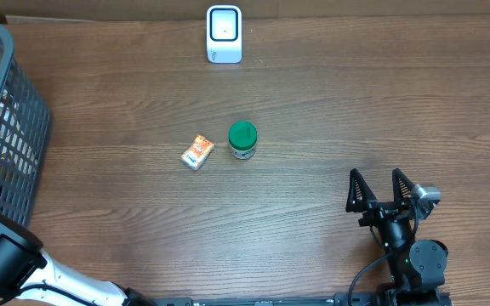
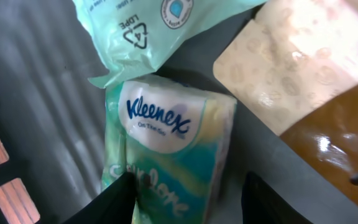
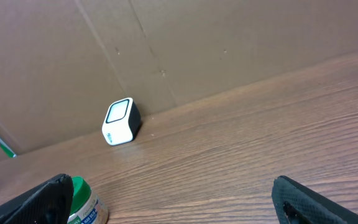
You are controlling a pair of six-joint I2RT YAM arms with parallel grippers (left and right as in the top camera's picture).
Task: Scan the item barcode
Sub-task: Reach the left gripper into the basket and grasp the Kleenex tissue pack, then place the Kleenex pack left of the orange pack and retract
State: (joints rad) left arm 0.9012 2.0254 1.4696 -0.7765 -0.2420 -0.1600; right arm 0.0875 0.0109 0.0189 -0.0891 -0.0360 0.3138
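Straddling a Kleenex tissue pack [image 2: 166, 143] inside the basket [image 1: 7, 127], the left gripper [image 2: 190, 186] is shown with its jaws partly spread. One finger lies against the pack's edge, while a gap is seen at the other. A mint-green wrapper [image 2: 135, 31] and a beige-and-brown packet [image 2: 303, 81] are seen beside the pack. The right gripper [image 1: 379, 183] is held wide and empty above the table [image 1: 356, 102]. The barcode scanner [image 1: 224, 34] is placed at the far edge, well apart from the basket, with a green-lidded jar [image 1: 242, 140] and an orange packet [image 1: 198, 152] set mid-table.
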